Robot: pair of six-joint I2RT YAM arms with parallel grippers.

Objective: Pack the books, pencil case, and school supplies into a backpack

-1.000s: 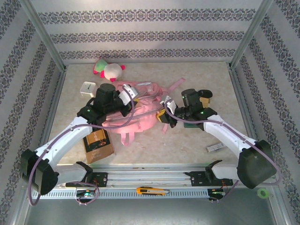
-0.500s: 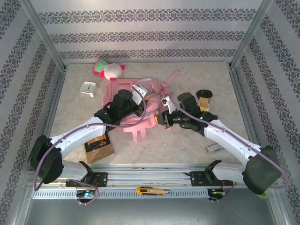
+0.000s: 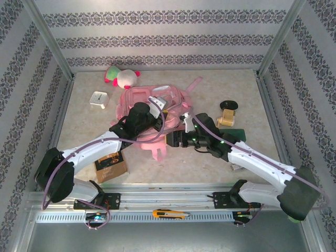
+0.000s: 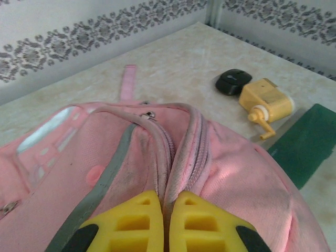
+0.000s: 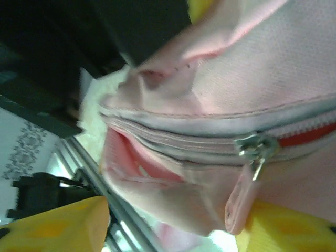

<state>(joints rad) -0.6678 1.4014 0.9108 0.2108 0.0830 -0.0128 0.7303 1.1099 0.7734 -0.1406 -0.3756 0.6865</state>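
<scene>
My L pincer [image 4: 165,212] pressed together, pinching backpack [image 4: 231,173] zip seam; my R pincer [image 5: 168,231] spread wide, pink fabric in gap.

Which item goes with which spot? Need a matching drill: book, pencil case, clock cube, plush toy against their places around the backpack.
Things:
1. brown book
2. pencil case
3. clock cube
4. plush toy

Places:
a. far back, behind the backpack
b. near side, left of centre
c. right of the backpack, beside the yellow sharpener
d. left of the backpack, further back than the book

Pairs: 1-b, 2-c, 3-d, 4-a
</scene>
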